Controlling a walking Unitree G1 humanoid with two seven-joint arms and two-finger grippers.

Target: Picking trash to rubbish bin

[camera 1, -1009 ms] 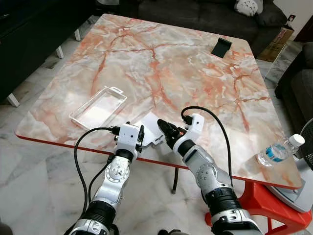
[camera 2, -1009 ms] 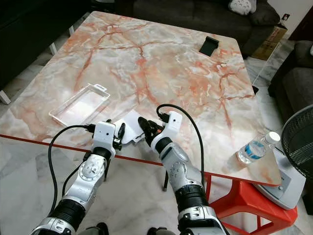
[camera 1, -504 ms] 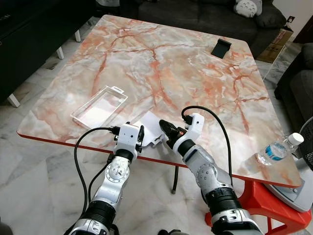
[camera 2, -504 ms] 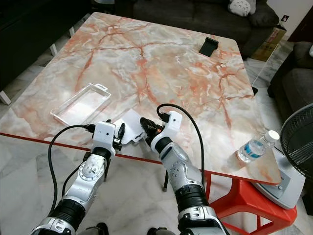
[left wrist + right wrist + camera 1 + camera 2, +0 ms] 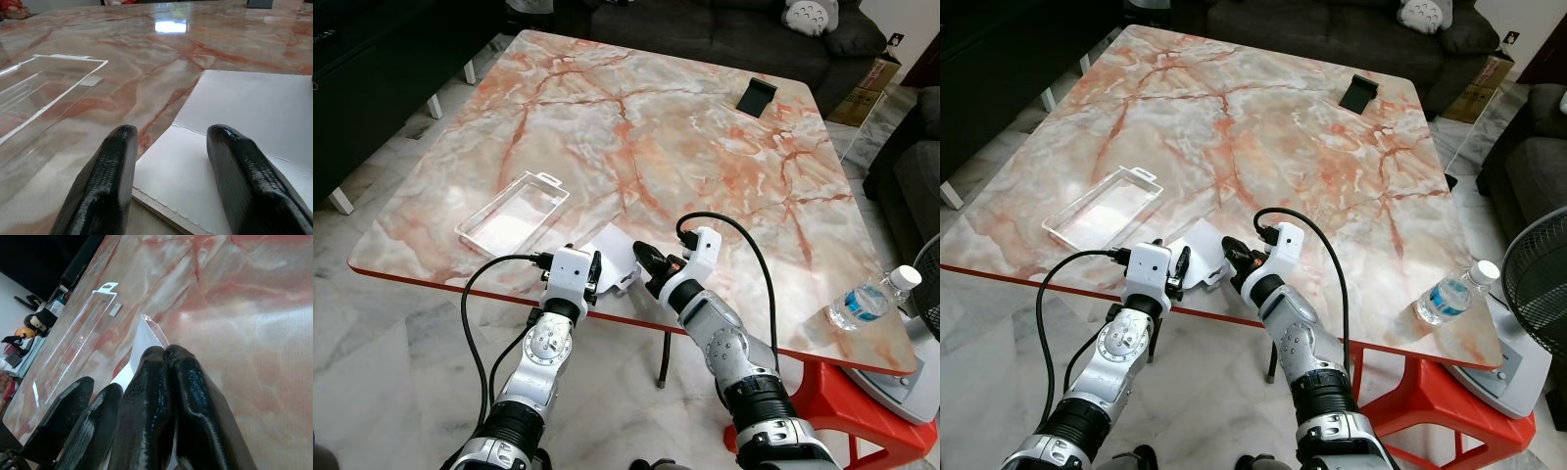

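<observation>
A white card [image 5: 610,251] lies near the front edge of the marble table [image 5: 656,127], one corner [image 5: 145,319] raised. My right gripper [image 5: 644,260] comes at it from the right, and its fingers [image 5: 166,382] are pressed together on the card's edge. From the front, my left gripper [image 5: 595,270] stands open, fingers [image 5: 115,156] spread over the card's [image 5: 244,107] near edge. A clear plastic blister pack [image 5: 512,213] lies flat on the table to the left of both grippers.
A water bottle [image 5: 869,302] stands at the table's front right corner. A small black stand [image 5: 756,95] sits at the far right. Dark sofas surround the table, a fan [image 5: 1538,294] stands at the right, and the floor is marble tile.
My right gripper has stayed in place, still shut on the card. The left gripper has stayed in place.
</observation>
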